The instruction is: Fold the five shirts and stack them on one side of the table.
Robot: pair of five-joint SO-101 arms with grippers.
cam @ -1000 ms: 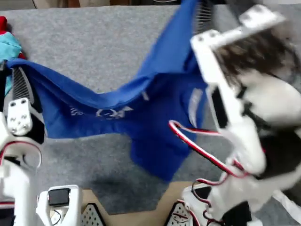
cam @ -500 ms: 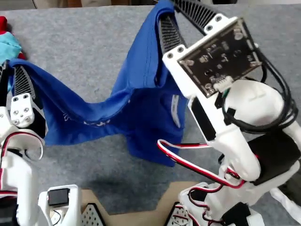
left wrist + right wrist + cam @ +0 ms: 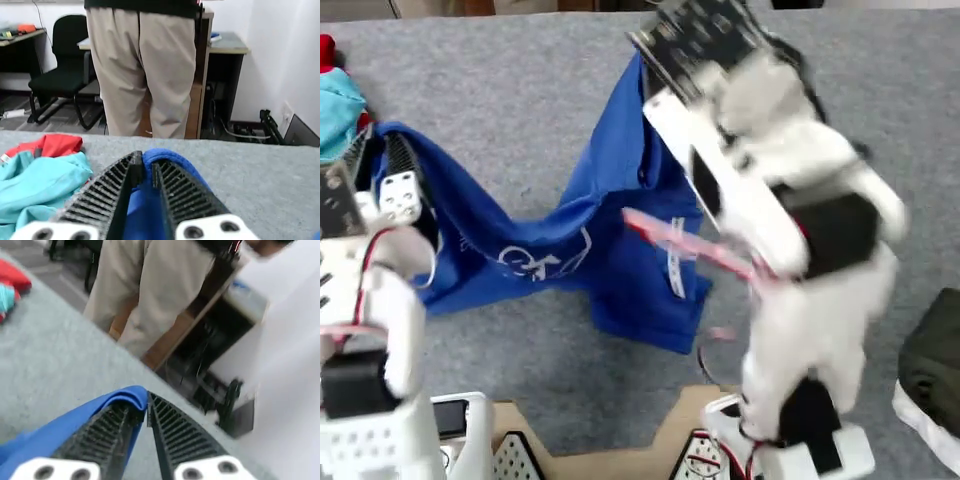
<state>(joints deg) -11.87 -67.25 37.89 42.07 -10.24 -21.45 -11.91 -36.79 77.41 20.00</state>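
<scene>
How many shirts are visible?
5: blue cotton shirt lifted mid-table; crumpled teal shirt and red shirt, far-left edge; dark green garment and white garment, near-right edge, cropped.

The shirt (image 3: 620,250) hangs between the left fingers (image 3: 115,185) and right fingers (image 3: 172,432), its middle on the tabletop (image 3: 500,90). A heap of clothes (image 3: 335,100) lies far left.

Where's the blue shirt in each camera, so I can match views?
High view: the blue shirt spans mid-table between both arms.
Left wrist view: its edge is clamped in the left gripper.
Right wrist view: its edge is clamped in the right gripper.
Shared landmark: the teal shirt, by the table's edge.
</scene>
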